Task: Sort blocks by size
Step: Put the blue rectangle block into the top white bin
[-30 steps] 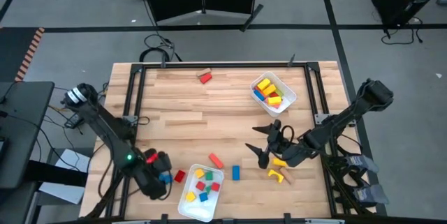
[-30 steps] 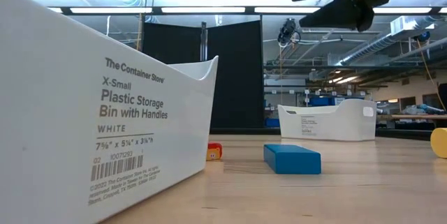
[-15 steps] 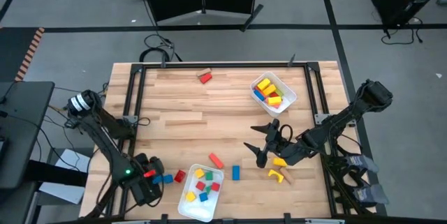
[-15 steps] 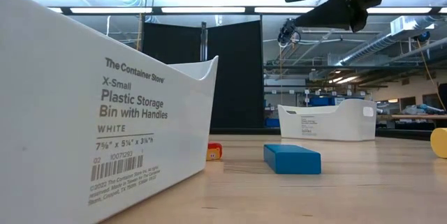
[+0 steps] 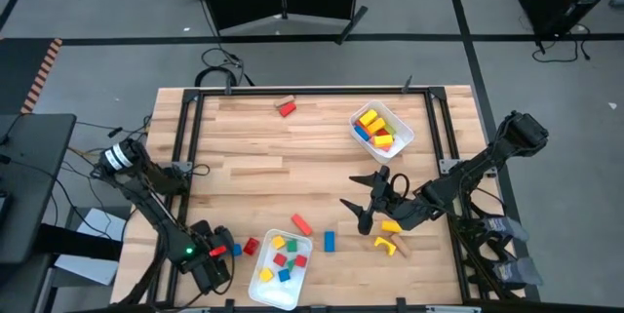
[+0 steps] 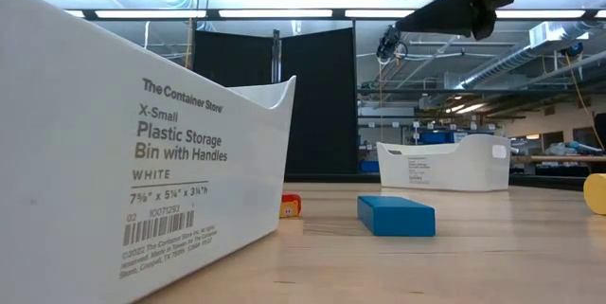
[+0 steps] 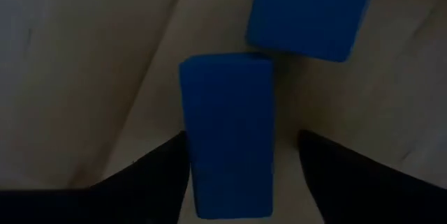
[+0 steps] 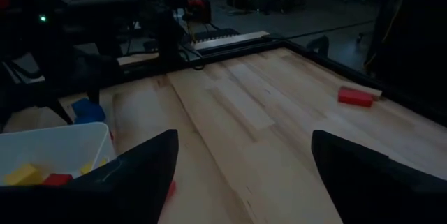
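Coloured wooden blocks lie loose on the table: a red one [image 5: 286,108] far back, a red [image 5: 301,223] and a blue one [image 5: 330,242] near the front, and yellow ones [image 5: 390,226] by my right arm. At the near left corner my left gripper [image 5: 213,262] points down, open, its fingers on either side of a blue block [image 7: 227,147] lying flat on the wood. A second blue block [image 7: 311,11] lies just beyond it. My right gripper [image 5: 363,206] hangs open above the table's middle right, with nothing between its fingers. My left gripper straddles the blue block across its width, from above. One finger [image 7: 164,158] stands right at the block's long side [image 7: 187,133]; whether it touches, I cannot tell. The other finger stands apart from the opposite side. The block lies flat on the table.
A white tray [image 5: 261,292] with several small blocks stands at the near edge, right of my left gripper. A red block [image 5: 251,246] lies between them. Another white tray [image 5: 407,137] with yellow, blue and red blocks stands far right. Bare wood spans the table's middle.
My left gripper has gone down and toward the table's near left corner, coming over the blue block.
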Robot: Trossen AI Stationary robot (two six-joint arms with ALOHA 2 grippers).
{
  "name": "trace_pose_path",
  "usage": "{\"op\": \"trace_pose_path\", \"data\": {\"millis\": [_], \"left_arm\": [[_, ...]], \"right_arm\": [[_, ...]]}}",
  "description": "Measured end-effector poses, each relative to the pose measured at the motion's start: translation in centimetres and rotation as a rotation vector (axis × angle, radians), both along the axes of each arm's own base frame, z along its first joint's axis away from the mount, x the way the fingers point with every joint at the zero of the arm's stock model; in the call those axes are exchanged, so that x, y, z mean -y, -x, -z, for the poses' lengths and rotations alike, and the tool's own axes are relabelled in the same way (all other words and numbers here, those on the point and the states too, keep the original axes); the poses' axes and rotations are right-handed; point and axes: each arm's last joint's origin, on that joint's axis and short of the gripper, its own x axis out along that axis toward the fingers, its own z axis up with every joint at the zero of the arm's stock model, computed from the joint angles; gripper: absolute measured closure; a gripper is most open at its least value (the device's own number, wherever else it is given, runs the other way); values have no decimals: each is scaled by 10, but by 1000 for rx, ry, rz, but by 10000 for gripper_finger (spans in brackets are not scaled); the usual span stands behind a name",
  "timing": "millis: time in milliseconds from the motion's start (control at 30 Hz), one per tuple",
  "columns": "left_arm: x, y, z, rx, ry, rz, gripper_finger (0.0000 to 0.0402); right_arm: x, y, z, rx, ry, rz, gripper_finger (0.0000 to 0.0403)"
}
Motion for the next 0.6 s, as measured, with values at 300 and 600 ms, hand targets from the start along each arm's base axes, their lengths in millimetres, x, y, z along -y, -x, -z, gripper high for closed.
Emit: {"op": "trace_pose_path", "data": {"millis": [300, 600], "left_arm": [[-3, 3, -4, -16, -3, 0, 265], [-24, 8, -51, 69, -37, -31, 265]], "right_arm": [[-1, -1, -5, 21, 39, -16, 72], [-1, -2, -11, 29, 105, -34, 74]]}}
